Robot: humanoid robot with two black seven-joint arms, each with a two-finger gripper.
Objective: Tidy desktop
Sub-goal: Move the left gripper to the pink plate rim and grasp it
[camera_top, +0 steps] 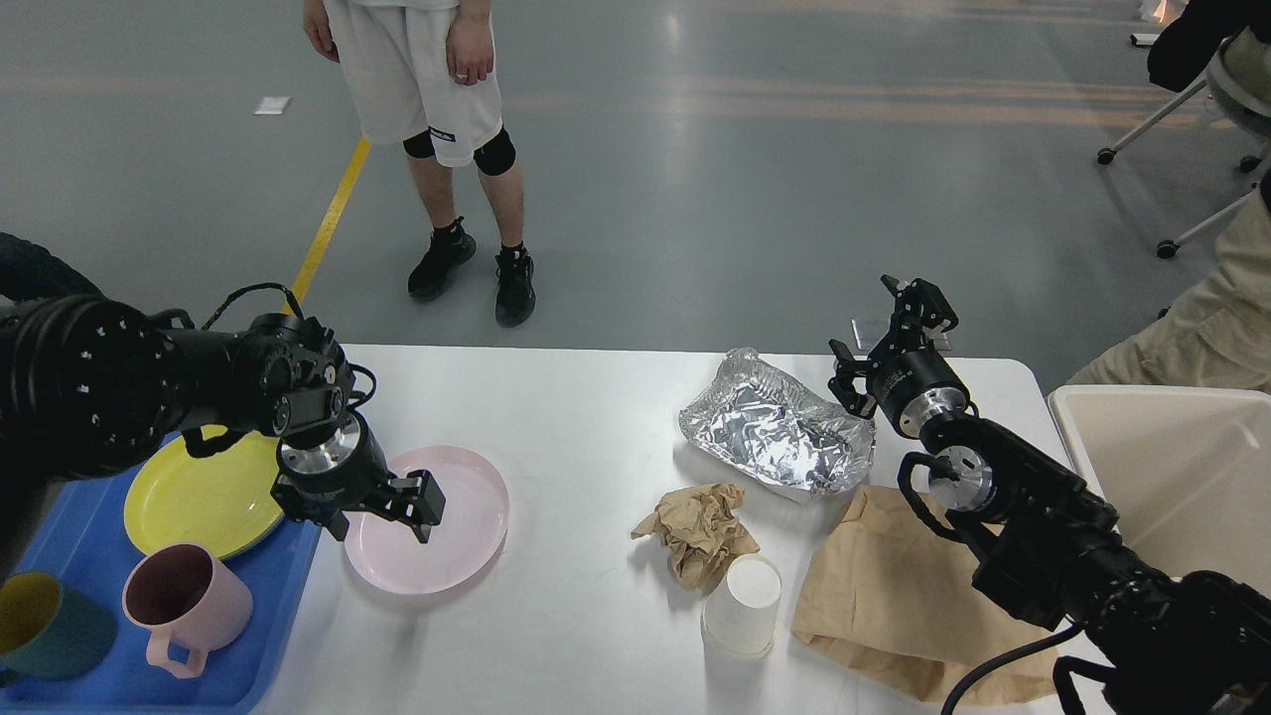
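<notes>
The white desktop [586, 417] holds a pink plate [462, 531], a crumpled foil container [775, 432], a crumpled brown paper ball [700, 531], an upside-down white paper cup [745, 606] and a flat brown paper bag [894, 596]. My left gripper [380, 516] is open and empty, pointing down over the left part of the pink plate. My right gripper [884, 328] is open and empty, raised just past the foil container's right end near the far table edge.
A blue tray [79, 541] at the left holds a yellow plate [189, 487], a pink mug [184, 601] and a teal cup [45, 626]. A cream bin [1172, 477] stands at the right. One person [427, 89] stands beyond the far edge, another [1211, 328] at the right.
</notes>
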